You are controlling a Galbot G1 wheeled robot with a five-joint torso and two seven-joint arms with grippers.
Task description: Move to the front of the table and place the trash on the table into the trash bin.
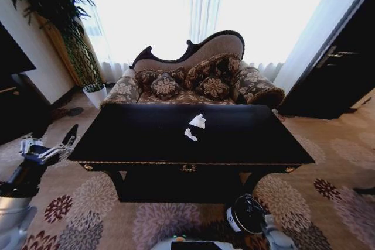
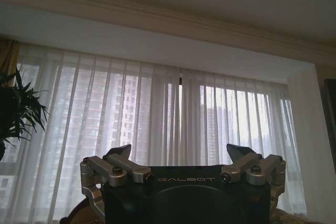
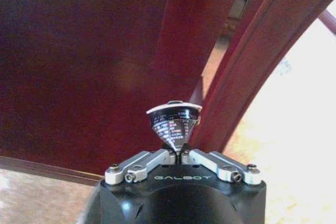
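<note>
**Can in the right gripper, low at the bin; two scraps on the tabletop**

Robot faces the long front edge of the table, its gold emblem dead centre. On the glossy top, just past the middle: a crumpled white tissue and, just beside it toward the robot, a tiny white paper scrap. The two lie close together but apart.

Right gripper is clenched on the crushed silver can, pinched at its narrow squashed end, wide printed end pointing away. Reddish wood looms close around it, probably the table's leg and underside. In the head view the trash bin stands on the carpet at the table's front right, below the apron, and the right arm's end reaches to it.

Left gripper, fingers spread wide and holding nothing, hangs off the table's left front corner, tilted up toward the curtains.

Risks, as I judge them:
- The pinch sits at the can's tip; a jolt could twist it loose onto the carpet short of the bin.
- Table leg and apron crowd the right gripper; a careless lift or swing would knock wood.
- Whether the can is truly over the bin mouth cannot be told; letting go off-centre would miss.

Open room: carpet is free to the left and front right; the sofa closes the far side.
</note>
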